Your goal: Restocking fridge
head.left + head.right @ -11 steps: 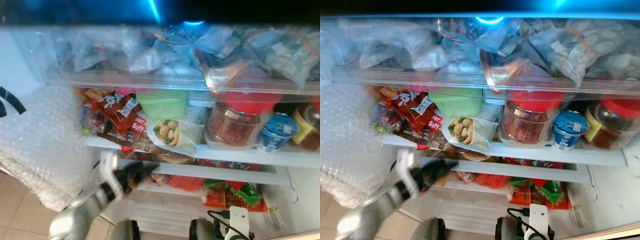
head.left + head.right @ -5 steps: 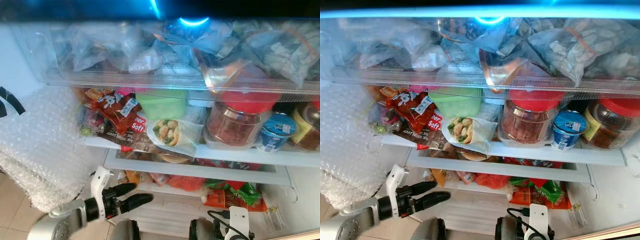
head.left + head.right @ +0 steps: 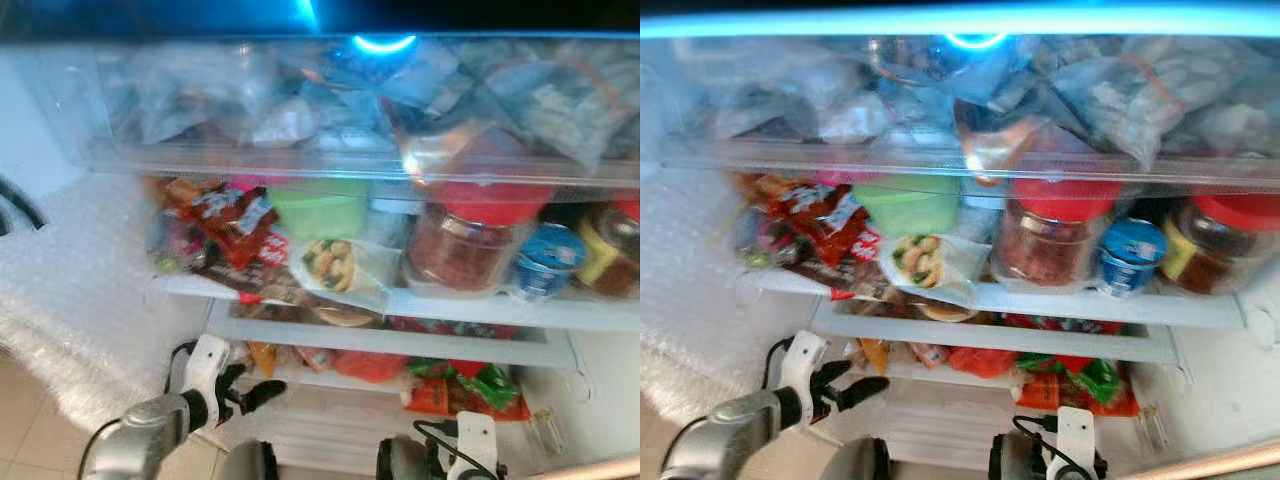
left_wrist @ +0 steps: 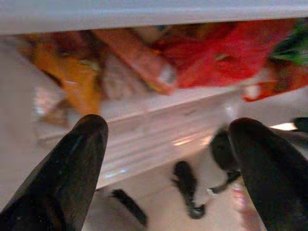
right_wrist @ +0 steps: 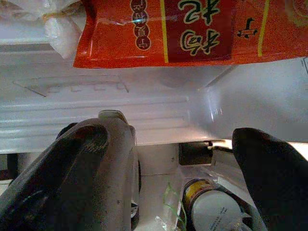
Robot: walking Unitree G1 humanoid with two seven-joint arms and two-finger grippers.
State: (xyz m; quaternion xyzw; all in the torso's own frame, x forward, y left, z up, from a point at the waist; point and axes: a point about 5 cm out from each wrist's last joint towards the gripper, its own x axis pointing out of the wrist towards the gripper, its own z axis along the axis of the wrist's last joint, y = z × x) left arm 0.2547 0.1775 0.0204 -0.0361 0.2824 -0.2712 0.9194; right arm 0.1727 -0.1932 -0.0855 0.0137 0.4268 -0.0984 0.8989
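- Left eye view: open fridge point(image 3: 560, 345), picture slightly blurred. Clear drawer point(image 3: 330, 160) of bagged food along the top. On the middle shelf a green tub point(image 3: 318, 207) centre, a red-lidded jar point(image 3: 468, 240) to its right, a blue cup point(image 3: 545, 262) further right. Left gripper point(image 3: 252, 390) in the lower left, in front of the lower shelf, fingers apart and holding nothing.
- Right eye view: same scene; red and green packets point(image 3: 1070, 382) lie on the lower shelf, lower centre.
- Left wrist view: two black fingers point(image 4: 72, 168) spread wide, nothing between them; orange and red packets point(image 4: 202, 57) across the upper frame, white drawer front below them.
- Right wrist view: right gripper point(image 5: 175, 163) fingers apart, empty. Orange packet with printed characters point(image 5: 192, 29) along the top; white-lidded jar point(image 5: 211, 209) at the bottom.
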